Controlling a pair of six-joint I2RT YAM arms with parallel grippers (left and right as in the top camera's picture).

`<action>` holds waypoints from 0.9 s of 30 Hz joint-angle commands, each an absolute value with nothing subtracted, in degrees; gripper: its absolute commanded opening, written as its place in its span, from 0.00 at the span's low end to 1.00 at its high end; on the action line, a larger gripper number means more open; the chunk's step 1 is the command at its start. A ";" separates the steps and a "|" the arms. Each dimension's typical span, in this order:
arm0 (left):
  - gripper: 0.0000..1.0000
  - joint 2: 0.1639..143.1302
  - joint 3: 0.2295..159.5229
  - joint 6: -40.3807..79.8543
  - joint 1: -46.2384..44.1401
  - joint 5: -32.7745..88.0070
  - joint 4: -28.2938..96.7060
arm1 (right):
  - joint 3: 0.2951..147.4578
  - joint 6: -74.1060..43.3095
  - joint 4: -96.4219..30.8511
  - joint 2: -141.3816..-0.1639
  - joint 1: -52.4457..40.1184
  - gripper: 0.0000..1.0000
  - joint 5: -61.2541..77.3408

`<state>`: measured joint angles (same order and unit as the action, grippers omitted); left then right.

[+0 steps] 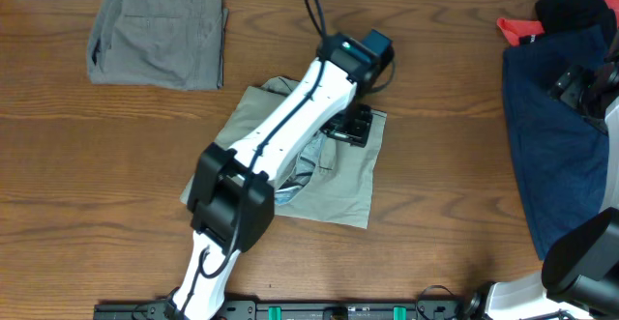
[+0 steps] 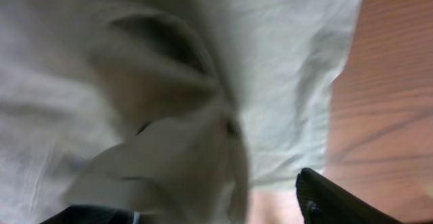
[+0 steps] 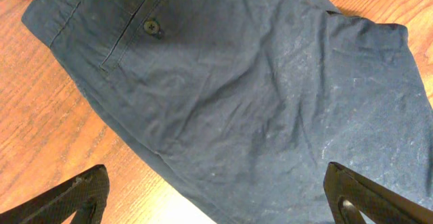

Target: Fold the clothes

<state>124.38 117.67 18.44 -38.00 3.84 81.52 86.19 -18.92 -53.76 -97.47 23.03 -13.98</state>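
Note:
The light khaki shorts (image 1: 338, 180) lie crumpled mid-table, with pale blue lining (image 1: 302, 172) showing beside my left arm. My left gripper (image 1: 350, 125) is raised above their far right part. In the left wrist view the khaki cloth (image 2: 203, 68) fills the frame; the left gripper (image 2: 203, 209) has its jaws apart, with a loose ridge of cloth between them, so it is open. The dark navy shorts (image 1: 551, 156) lie flat at the right. My right gripper (image 3: 220, 204) hangs open above the navy cloth (image 3: 237, 95), touching nothing. A grey-olive pair (image 1: 160, 32) sits folded at the back left.
A red cloth (image 1: 522, 28) and a black item (image 1: 577, 11) lie at the back right corner, by the navy shorts. Bare wooden table (image 1: 455, 165) separates the khaki and navy pairs. My left arm (image 1: 280, 127) stretches diagonally across the khaki pair.

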 commanded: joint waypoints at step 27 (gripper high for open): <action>0.98 97.08 102.59 19.00 -20.97 -1.91 96.79 | 86.89 -19.68 -53.76 -97.86 23.62 0.99 -14.79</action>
